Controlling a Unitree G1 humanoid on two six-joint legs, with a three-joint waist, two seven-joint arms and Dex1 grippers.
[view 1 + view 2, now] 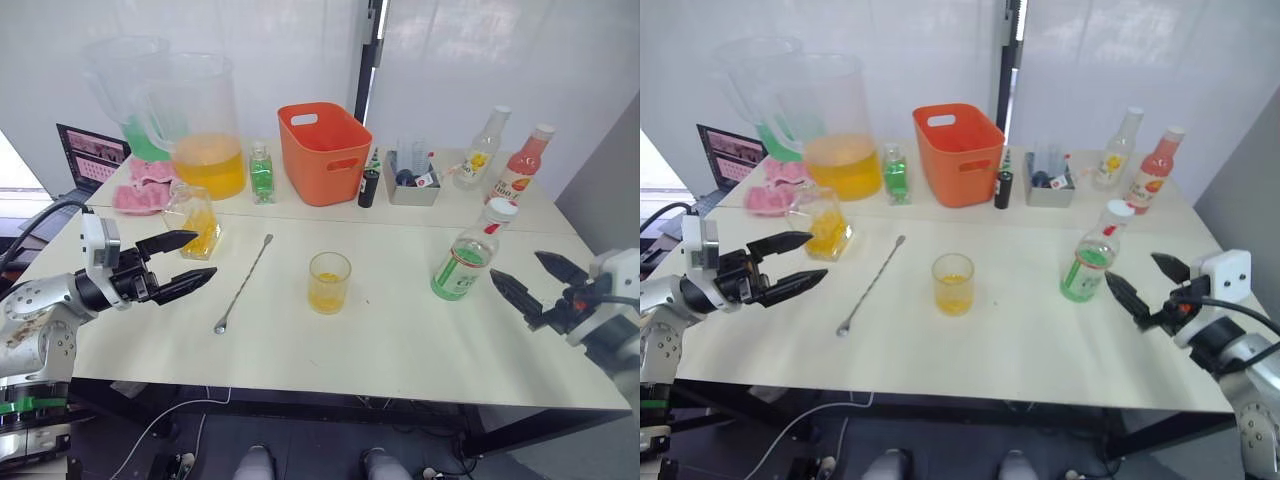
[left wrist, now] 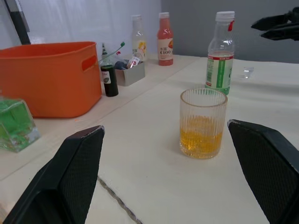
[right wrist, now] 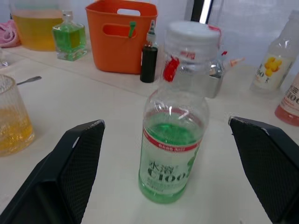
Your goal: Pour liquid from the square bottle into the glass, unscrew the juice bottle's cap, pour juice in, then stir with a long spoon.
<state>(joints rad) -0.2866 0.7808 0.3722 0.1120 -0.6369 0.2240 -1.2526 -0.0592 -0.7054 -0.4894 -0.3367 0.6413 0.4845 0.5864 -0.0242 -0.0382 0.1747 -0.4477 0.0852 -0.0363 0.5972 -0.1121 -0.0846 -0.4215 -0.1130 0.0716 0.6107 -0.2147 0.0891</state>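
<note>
Head views: we record a ribbed glass (image 1: 329,282) at table centre, part-filled with orange liquid. The long spoon (image 1: 243,284) lies flat just to its left. The square bottle (image 1: 195,220) of orange liquid stands upright further left, behind the left gripper (image 1: 182,262), whose jaws gape wide and hold nothing. The juice bottle (image 1: 466,256), capped white with green liquid low inside, stands right of the glass. The right gripper (image 1: 538,278) sits beside it, apart, jaws wide and empty. An orange basket (image 1: 324,152) stands behind.

Left wrist view: we see the glass between the spread fingers (image 2: 65,182).

Right wrist view: we see the juice bottle framed between the open fingers (image 3: 69,173), untouched.
</note>
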